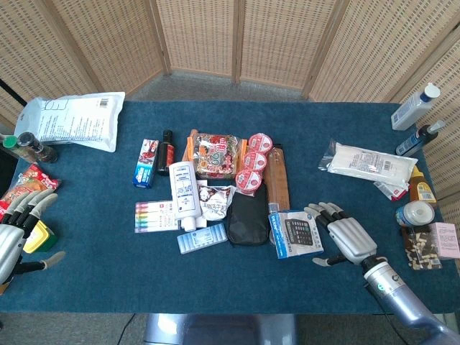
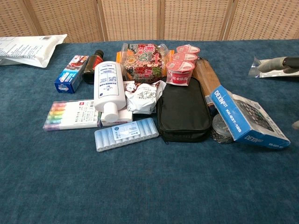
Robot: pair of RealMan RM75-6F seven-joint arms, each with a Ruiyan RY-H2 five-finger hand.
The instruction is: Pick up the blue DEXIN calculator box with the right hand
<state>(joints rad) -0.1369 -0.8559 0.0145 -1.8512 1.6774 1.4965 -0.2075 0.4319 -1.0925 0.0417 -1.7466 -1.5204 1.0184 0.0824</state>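
The blue DEXIN calculator box (image 1: 296, 233) lies tilted on the blue cloth, right of the black pouch (image 1: 246, 217); in the chest view the box (image 2: 247, 119) leans on a small round tin (image 2: 220, 127). My right hand (image 1: 343, 238) hovers just right of the box, fingers spread and holding nothing. Only its fingertips (image 2: 275, 62) show at the right edge of the chest view. My left hand (image 1: 16, 241) waits at the table's left edge, fingers apart, holding nothing.
A clutter fills the table's middle: white bottle (image 1: 183, 192), marker pack (image 1: 154, 215), pale blue case (image 1: 202, 238), snack bags, pink cups (image 1: 253, 164). A plastic packet (image 1: 368, 162), bottles (image 1: 413, 108) and jars line the right side. A large white bag (image 1: 72, 121) lies far left.
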